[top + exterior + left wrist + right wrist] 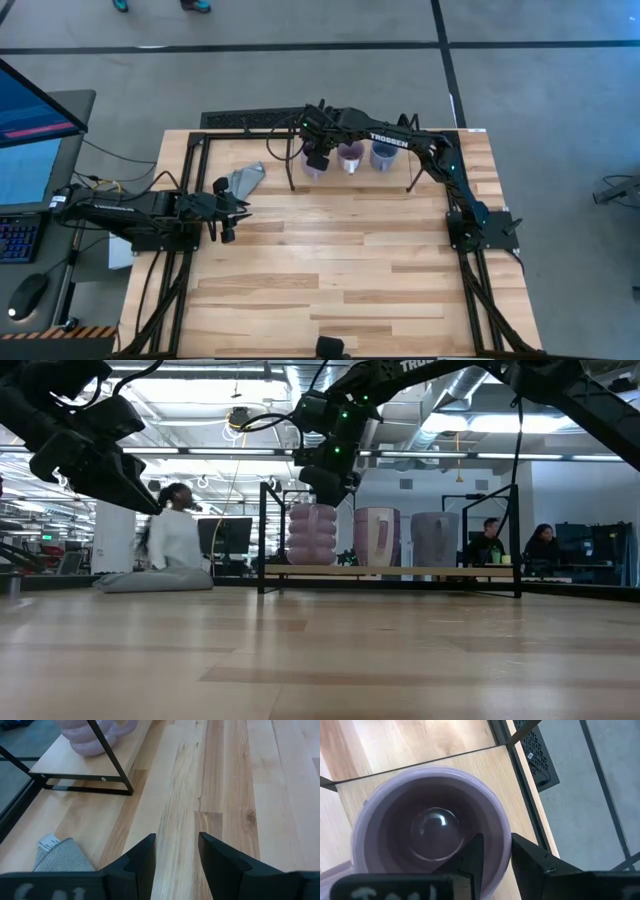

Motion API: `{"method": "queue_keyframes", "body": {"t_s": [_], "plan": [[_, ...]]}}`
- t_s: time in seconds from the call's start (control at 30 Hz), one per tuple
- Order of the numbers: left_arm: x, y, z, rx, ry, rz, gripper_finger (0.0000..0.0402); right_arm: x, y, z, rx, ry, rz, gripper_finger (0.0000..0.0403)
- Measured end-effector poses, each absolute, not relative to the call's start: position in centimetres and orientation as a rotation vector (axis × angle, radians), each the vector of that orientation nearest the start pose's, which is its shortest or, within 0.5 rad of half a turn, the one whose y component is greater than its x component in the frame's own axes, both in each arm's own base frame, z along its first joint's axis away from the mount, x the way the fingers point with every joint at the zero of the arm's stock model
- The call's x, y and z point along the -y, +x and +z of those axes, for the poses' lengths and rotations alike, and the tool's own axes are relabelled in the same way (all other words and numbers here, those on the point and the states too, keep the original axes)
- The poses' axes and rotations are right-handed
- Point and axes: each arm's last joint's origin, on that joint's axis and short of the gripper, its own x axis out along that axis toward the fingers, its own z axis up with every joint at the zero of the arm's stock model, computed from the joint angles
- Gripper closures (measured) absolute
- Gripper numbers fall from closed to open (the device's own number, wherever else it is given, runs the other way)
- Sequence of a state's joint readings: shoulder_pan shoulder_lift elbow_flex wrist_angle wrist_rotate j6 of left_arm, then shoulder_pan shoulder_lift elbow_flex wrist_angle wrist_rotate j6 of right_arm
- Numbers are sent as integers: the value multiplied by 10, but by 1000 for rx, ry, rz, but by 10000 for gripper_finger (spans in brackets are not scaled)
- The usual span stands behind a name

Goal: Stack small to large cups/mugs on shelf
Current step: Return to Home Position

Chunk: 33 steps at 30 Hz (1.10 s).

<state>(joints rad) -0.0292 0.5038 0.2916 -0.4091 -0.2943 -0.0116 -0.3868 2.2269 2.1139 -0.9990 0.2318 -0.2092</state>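
Three mugs stand in a row on the wooden board of the black-framed shelf [415,170] at the table's far side: pale lilac [316,168] on the left, purple with a white patch [350,156] in the middle, blue-grey [383,154] on the right. My right gripper [316,152] reaches in from the right and is over the lilac mug [430,830], part open at its rim. My left gripper [228,212] is open and empty at the table's left, beside the grey wedge [245,180]. My right gripper straddles the lilac mug's rim [504,837], one finger [472,857] inside the mug and one [532,862] outside. The fingers come from above, pointing down. The mug stands upright with its base on the shelf board [400,571].
The grey wedge [62,857] lies on the table left of the shelf, close to my left gripper [177,855]. The shelf's thin black legs [112,760] stand around the mugs. Open wooden table lies toward the near edge. People sit in the room beyond.
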Motion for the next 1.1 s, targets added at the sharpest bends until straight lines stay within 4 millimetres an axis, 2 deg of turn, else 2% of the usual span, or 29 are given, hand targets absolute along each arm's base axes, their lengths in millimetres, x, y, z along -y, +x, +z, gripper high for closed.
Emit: {"method": "queue_keyframes", "body": {"t_s": [0.6,0.93,1.1], "plan": [[-5,119,182,-613,89,260,262,185,436,259,-1179,-95,-433,284],[-5,119,182,-613,89,260,262,179,440,259,-1165,-111,-422,211],[-5,119,182,-613,89,260,262,179,440,259,-1169,-127,-413,186]]}}
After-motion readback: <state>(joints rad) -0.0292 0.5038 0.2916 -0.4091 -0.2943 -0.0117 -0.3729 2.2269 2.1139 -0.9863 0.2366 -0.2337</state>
